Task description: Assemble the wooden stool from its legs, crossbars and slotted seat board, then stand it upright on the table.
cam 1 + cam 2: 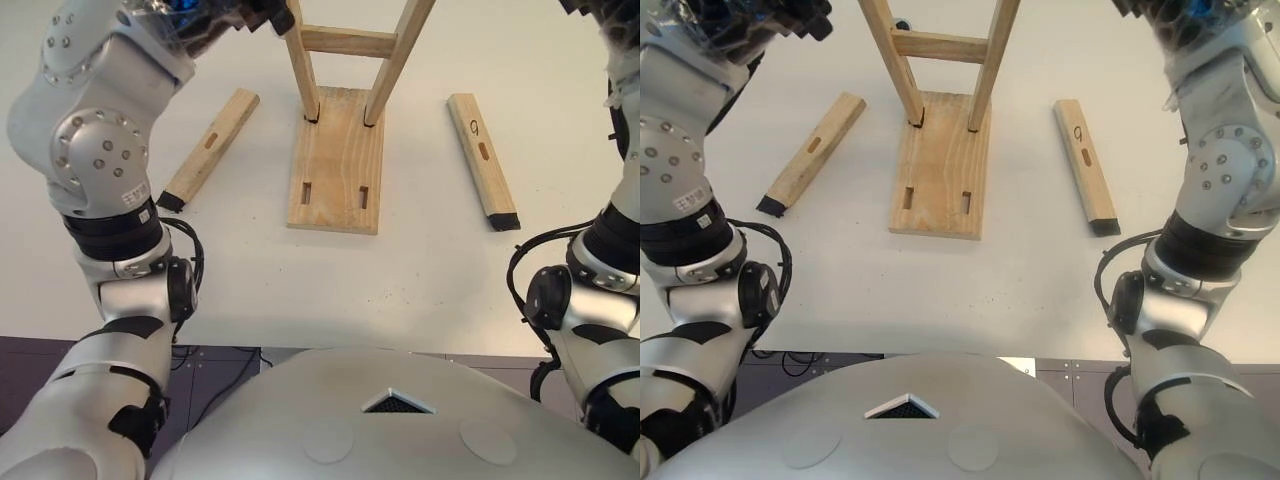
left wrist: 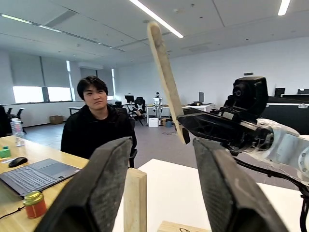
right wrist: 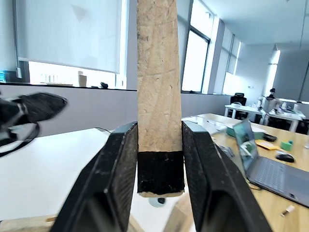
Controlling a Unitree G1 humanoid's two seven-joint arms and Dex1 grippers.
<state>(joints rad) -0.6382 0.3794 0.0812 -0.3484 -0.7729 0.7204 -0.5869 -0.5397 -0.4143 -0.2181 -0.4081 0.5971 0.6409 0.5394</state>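
Flat on the table [image 1: 420, 270], nearest of all, lies the seat board [image 1: 335, 170], its two near slots [image 1: 308, 190] unfilled. At its 12 o'clock end two upright legs [image 1: 302, 60], tied by a crossbar [image 1: 348, 41], stand in the far slots. One spare leg [image 1: 210, 148] lies at 9 o'clock of the board and a second spare leg [image 1: 482, 160] at 3 o'clock, both well apart from it.

The right gripper [image 3: 159, 128] is clamped on a loose piece of wood up in the air, pads hard against the wood at the black-capped end. The left gripper [image 2: 163, 150] is partly open and empty, with an upright beyond its fingers. Nothing is squeezed.

To my eye the frame already stands in its slots.
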